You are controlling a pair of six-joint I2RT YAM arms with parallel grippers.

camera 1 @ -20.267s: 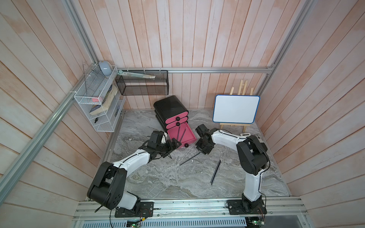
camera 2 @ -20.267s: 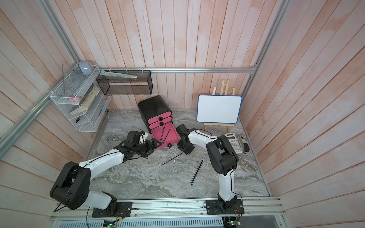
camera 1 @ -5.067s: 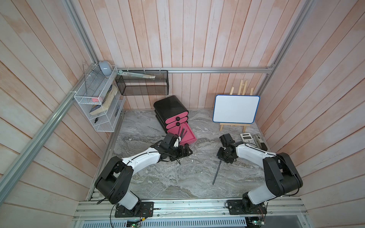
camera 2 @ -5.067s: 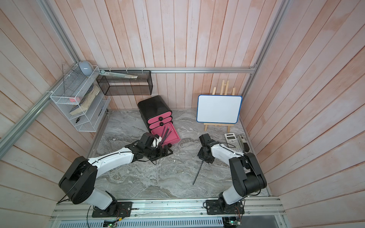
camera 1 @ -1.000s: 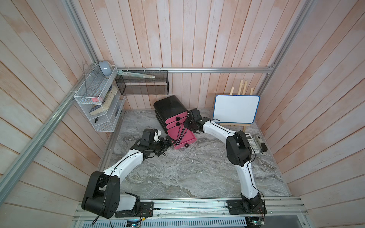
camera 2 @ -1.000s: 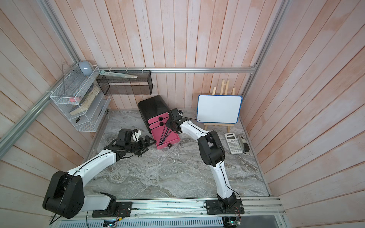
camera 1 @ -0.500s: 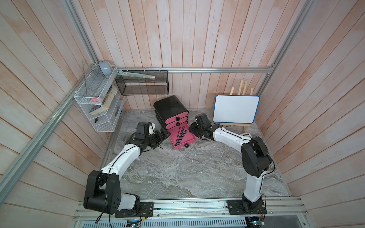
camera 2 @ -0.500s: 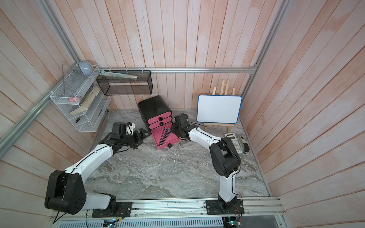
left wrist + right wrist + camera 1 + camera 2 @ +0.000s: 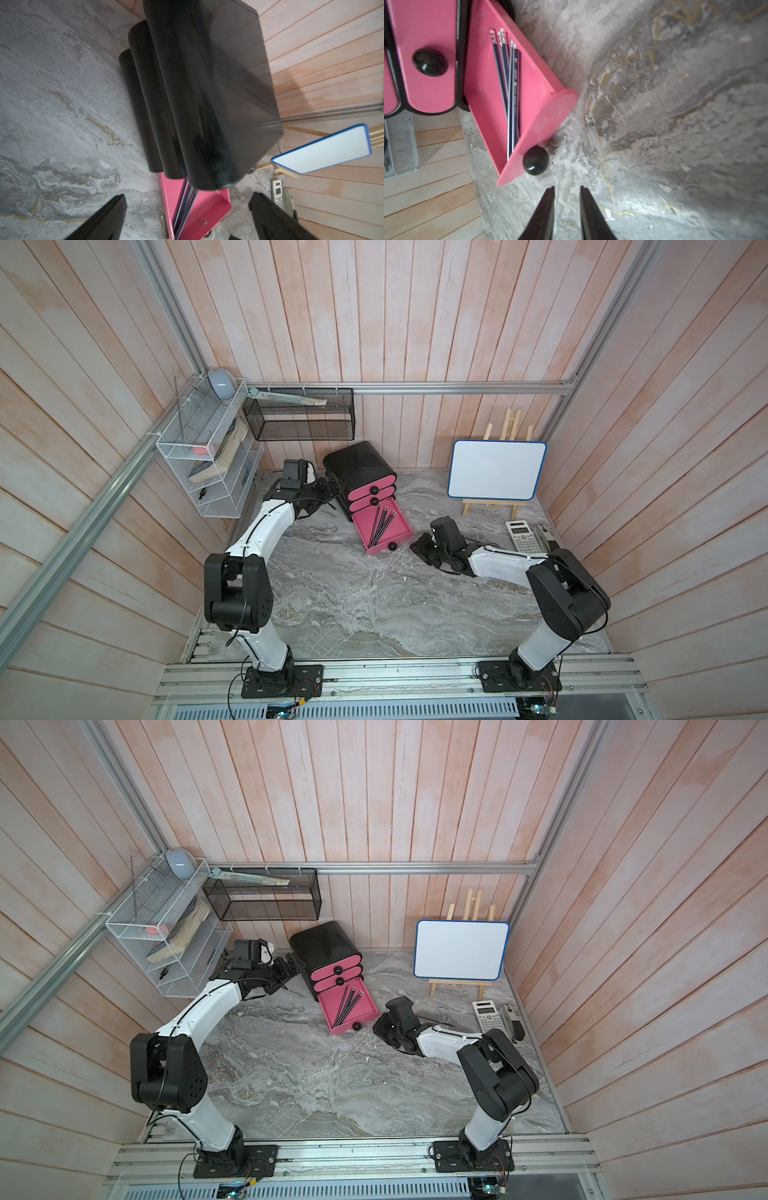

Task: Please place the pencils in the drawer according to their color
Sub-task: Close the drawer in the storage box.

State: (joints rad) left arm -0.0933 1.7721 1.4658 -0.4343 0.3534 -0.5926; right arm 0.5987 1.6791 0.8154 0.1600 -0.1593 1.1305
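Dark pencils (image 9: 510, 93) are laid in the pulled-out bottom drawer (image 9: 483, 93), tips hidden by its front. Right hand (image 9: 566, 188) is held barely parted, empty, near the knob (image 9: 535, 160); left hand (image 9: 187, 196) is spread wide beside the cabinet (image 9: 359, 464).

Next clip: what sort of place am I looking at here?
Probably a staged office desk inside a wood-panelled robot test cell. A small whiteboard on an easel, a calculator and a wire shelf holding books sit at the edges of the marble-look tabletop.
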